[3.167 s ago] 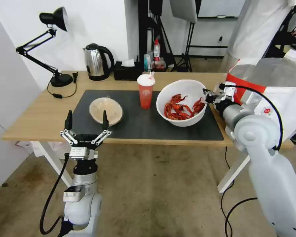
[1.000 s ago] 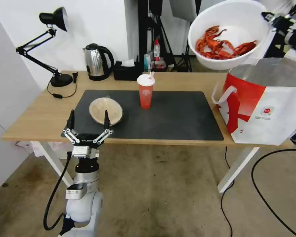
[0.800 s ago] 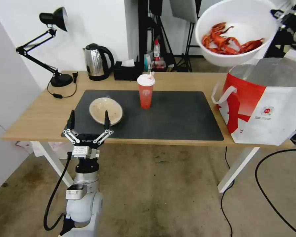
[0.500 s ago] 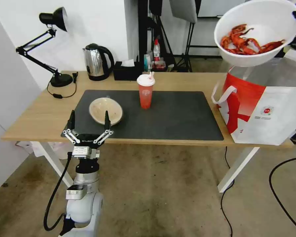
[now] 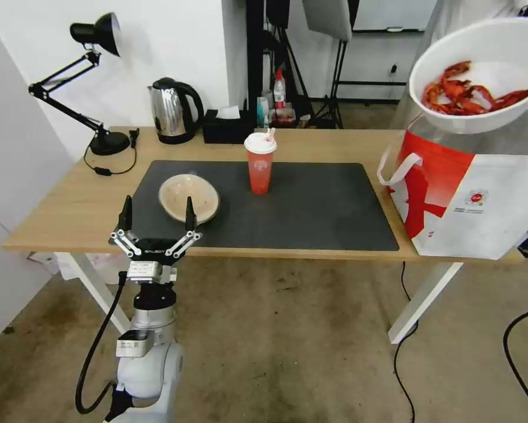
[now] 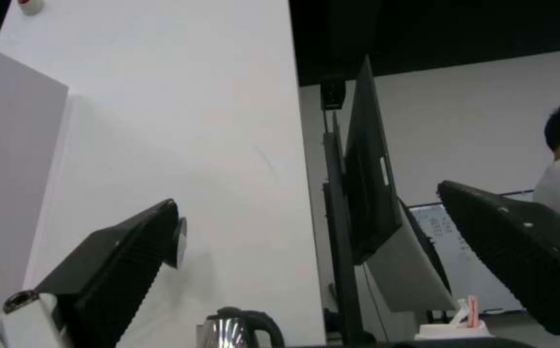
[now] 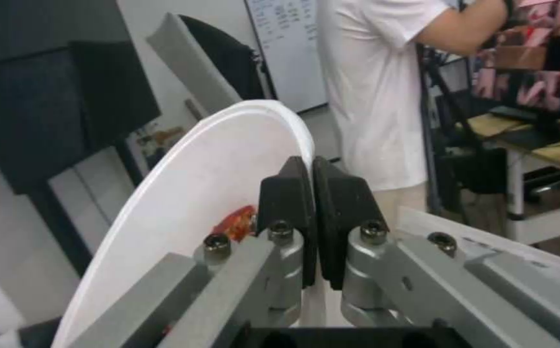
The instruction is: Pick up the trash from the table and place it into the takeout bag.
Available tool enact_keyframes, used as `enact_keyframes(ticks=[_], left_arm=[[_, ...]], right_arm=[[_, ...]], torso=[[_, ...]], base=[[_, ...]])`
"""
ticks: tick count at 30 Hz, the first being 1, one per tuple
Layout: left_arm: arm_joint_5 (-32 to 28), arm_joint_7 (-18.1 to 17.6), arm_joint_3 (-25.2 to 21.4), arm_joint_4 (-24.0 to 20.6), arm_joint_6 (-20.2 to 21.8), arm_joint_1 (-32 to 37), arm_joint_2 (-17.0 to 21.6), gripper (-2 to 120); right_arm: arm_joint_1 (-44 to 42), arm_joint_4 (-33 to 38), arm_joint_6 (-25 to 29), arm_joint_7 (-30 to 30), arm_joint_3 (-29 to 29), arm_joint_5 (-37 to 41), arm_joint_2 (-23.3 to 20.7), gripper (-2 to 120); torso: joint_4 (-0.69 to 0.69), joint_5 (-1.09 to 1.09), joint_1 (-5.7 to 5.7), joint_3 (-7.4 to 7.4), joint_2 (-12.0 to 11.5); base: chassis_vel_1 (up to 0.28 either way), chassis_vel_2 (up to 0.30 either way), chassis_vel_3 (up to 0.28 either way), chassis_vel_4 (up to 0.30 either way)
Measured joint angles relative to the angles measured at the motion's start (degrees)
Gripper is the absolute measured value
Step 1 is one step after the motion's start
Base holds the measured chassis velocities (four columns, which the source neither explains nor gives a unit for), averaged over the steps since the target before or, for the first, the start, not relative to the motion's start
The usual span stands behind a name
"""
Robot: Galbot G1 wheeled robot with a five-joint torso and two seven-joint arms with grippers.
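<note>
A black desk lamp [image 5: 93, 35] stands at the upper left of the frame. Right of it sit a steel kettle [image 5: 170, 111] and a black tissue box [image 5: 229, 126].

My left gripper [image 5: 156, 215] points upward on a vertical forearm, its black fingers [image 6: 115, 270] spread wide apart, holding nothing. My right gripper [image 7: 313, 183] is raised high, black pads pressed together, pinching a thin white rim.
</note>
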Motion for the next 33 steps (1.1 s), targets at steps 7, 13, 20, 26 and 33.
enact_keyframes(ticks=[7,13,20,26,33], left_arm=[[-0.1,0.0,-0.1,0.0,0.0,0.0,0.0,100],[-0.2,0.0,-0.2,0.2,0.0,-0.2,0.1,100],[-0.2,0.0,-0.2,0.6,0.1,-0.5,0.2,100],[-0.2,0.0,-0.2,0.9,0.1,-0.6,0.2,100],[-0.3,0.0,-0.5,0.9,0.1,-0.5,0.3,100]], right_arm=[[-1.2,-2.1,1.6,-2.3,0.2,-5.1,0.2,0],[-1.3,-3.7,2.3,-3.5,0.1,-7.0,0.6,0],[-2.4,-6.1,4.3,-6.9,-0.1,-12.3,1.0,0],[-2.2,-8.2,6.2,-8.0,-1.0,-14.2,1.4,0],[-2.0,-9.2,7.2,-9.0,-1.7,-16.1,2.1,0]], torso=[[0.01,0.00,0.00,0.00,0.0],[0.01,-0.01,0.00,0.01,0.0],[0.01,-0.01,0.00,0.01,0.0],[0.00,-0.01,0.00,0.01,0.0],[0.01,-0.01,0.00,0.01,0.0]], base=[[0.000,0.000,0.000,0.000],[0.000,0.000,0.000,0.000],[0.000,0.000,0.000,0.000],[0.000,0.000,0.000,0.000],[0.000,0.000,0.000,0.000]])
